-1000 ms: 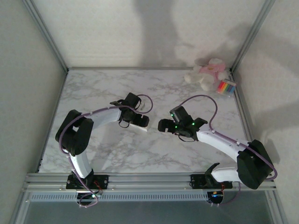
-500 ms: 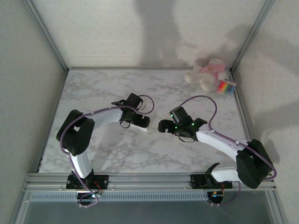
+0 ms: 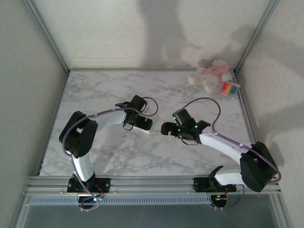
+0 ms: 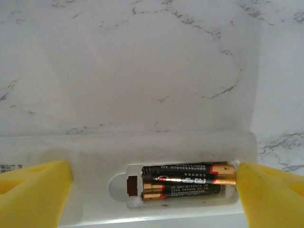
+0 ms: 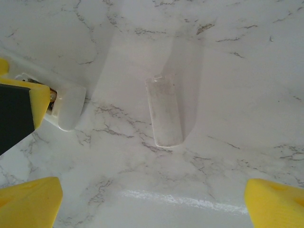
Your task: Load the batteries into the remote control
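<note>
left hand (image 4: 153, 171) nearly still since 1 s ago, released above slim white remote control (image 4: 95, 156) | black-gold batteries (image 4: 187, 180) seen seated, left wrist | translucent cover (image 5: 164, 111) seen loose, right wrist | right hand (image 5: 153, 190) released

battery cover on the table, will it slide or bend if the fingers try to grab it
The cover looks like a thin, flat plastic piece, so probably light and stiff. Lying flat on the smooth marble table, it will likely slide when pushed and be awkward to pinch. It shouldn't roll.
</note>
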Controlling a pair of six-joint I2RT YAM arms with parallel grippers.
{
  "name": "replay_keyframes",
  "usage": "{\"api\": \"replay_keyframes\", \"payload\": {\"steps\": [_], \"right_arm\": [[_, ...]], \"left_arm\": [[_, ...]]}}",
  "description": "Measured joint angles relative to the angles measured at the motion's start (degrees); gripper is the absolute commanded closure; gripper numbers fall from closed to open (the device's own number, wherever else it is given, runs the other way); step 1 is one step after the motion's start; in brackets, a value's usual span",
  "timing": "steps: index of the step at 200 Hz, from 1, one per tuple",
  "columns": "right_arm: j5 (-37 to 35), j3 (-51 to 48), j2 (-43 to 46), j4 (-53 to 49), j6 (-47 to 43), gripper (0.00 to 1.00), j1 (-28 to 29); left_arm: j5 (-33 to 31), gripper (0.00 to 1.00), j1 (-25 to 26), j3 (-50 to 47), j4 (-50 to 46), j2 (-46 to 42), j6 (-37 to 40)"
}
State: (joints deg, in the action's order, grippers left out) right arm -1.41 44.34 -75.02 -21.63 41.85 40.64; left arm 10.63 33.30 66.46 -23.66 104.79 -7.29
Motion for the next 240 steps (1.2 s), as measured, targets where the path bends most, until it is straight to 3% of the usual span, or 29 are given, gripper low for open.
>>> {"api": "replay_keyframes", "payload": {"steps": [149,240], "right_arm": [[0.02,-0.59,0.00,0.00,0.22,0.01,0.00],[0.15,-0.59,0.00,0.00,0.20,0.01,0.00]], "left_arm": [[-1.27,0.16,0.39,0.63,-0.76,0.48,-0.24],[-5.14,0.18,1.97,1.60,-1.77,1.49,-0.68]]}}
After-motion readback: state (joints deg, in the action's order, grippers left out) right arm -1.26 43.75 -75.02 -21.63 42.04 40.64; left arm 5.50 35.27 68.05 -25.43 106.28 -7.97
